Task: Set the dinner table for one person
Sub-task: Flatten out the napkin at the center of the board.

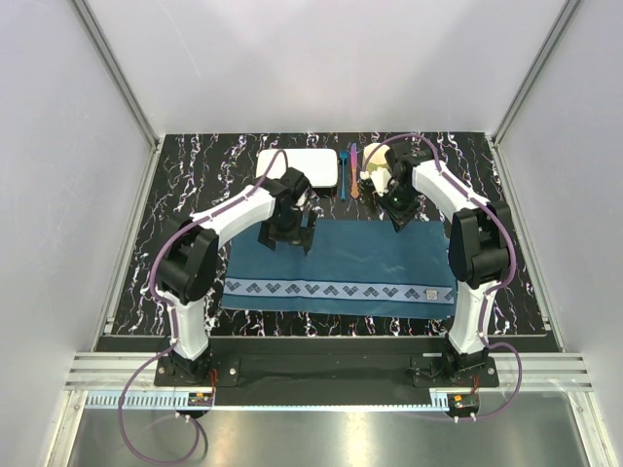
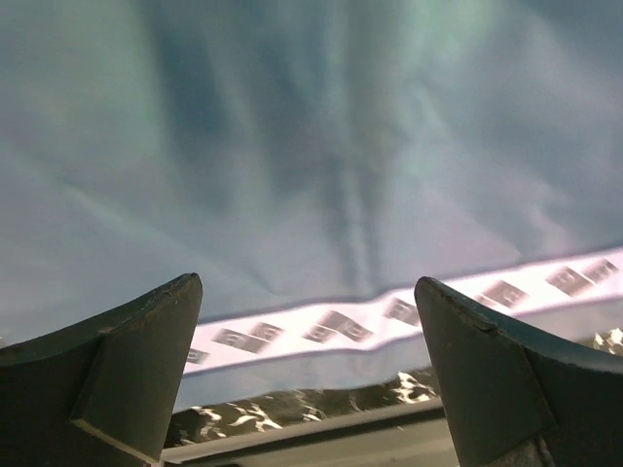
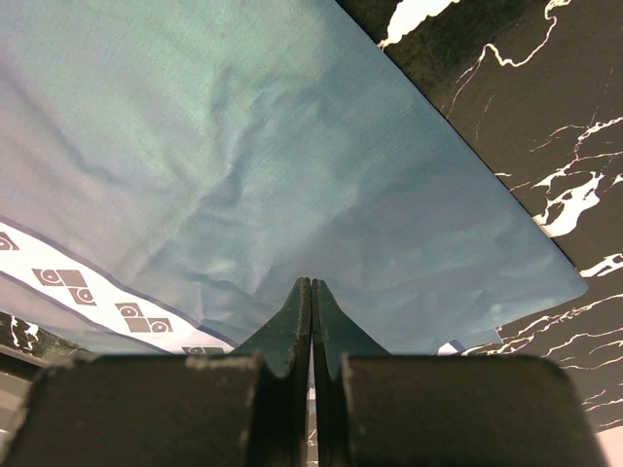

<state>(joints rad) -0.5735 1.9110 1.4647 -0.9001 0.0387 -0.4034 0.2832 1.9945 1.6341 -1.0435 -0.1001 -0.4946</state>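
Note:
The dinner table [image 1: 195, 175] is a black top with white veins. A teal placemat [image 1: 341, 268] with a pale patterned band lies across its middle. My left gripper [image 1: 287, 233] hangs open over the mat's far left part. In the left wrist view its fingers [image 2: 146, 331] stand wide apart above the placemat [image 2: 311, 146], with nothing between them. My right gripper [image 1: 399, 222] is shut at the mat's far right edge. In the right wrist view its tips [image 3: 311, 284] meet right at the wrinkled placemat [image 3: 243, 146]; no cloth shows between them.
Behind the mat lie a white rectangular plate [image 1: 297, 167], a blue utensil [image 1: 343, 173], orange and purple utensils [image 1: 354, 171] and a cream cup [image 1: 375, 161]. White walls and metal rails enclose the table on three sides. Bare marble [image 3: 506, 117] shows beside the mat's corner.

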